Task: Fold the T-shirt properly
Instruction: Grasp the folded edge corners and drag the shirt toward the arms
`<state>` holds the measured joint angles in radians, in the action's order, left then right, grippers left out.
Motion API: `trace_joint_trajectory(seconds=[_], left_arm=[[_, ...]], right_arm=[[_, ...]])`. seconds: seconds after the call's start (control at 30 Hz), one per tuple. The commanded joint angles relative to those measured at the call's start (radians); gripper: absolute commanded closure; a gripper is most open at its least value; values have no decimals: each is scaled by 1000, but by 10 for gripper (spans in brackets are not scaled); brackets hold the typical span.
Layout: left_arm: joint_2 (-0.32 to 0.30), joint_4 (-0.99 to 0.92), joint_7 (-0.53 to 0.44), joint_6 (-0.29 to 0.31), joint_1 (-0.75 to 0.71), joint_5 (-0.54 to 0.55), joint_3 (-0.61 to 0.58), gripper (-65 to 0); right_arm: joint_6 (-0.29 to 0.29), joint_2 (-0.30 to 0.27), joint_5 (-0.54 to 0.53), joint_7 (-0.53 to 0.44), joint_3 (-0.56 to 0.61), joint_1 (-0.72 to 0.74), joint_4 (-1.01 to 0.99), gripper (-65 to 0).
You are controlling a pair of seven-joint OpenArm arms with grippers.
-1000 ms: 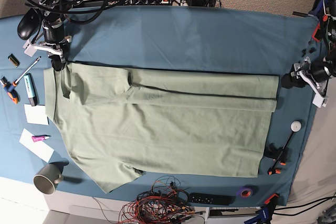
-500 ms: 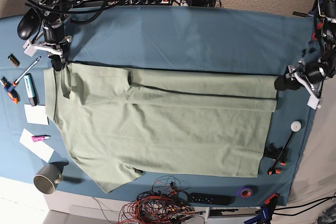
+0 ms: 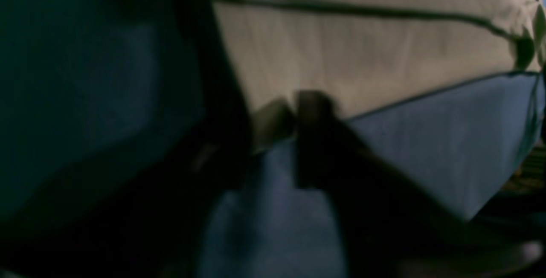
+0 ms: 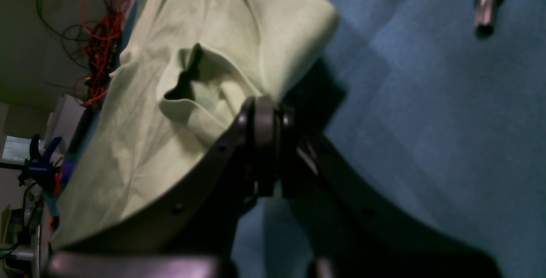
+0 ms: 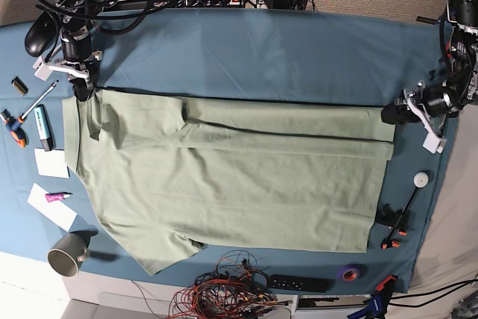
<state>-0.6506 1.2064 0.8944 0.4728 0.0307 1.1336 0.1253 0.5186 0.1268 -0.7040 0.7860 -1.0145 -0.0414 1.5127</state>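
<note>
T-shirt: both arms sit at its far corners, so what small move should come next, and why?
Probably the left gripper should finish closing on the T-shirt hem corner. The left wrist view shows its fingers around a bit of the cloth edge, while the right gripper already looks clamped on the collar-end corner, so lifting can follow.

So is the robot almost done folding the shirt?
Not nearly. Done: one long edge of the T-shirt is folded over. In hand: the right gripper pinches the collar-end corner, and the left gripper is at the hem corner. Left: the other side, a sleeve, and folding it shorter.
</note>
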Motion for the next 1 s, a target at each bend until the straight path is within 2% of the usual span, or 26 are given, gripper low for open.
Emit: trace_joint_trajectory(seconds=[0.0, 0.03, 0.07, 0.23, 0.57, 0.97], left_arm=[[-14, 5, 28, -3, 2, -10, -1, -42], [-14, 5, 31, -3, 2, -10, -1, 0], [-14, 5, 32, -1, 2, -10, -1, 0], [-22, 5, 50, 27, -1, 7, -1, 0], [-102, 68, 63, 27, -62, 35, 3, 0], [-130, 132, 102, 53, -181, 83, 4, 0]], right_arm=[[48, -5, -18, 9, 1, 8, 8, 0], [77, -5, -19, 12, 1, 8, 8, 0], [89, -5, -23, 14, 1, 8, 8, 0], [89, -11, -25, 25, 1, 0, 10, 0], [89, -55, -49, 38, 1, -89, 11, 0], [91, -80, -100, 63, 0, -246, 71, 0]])
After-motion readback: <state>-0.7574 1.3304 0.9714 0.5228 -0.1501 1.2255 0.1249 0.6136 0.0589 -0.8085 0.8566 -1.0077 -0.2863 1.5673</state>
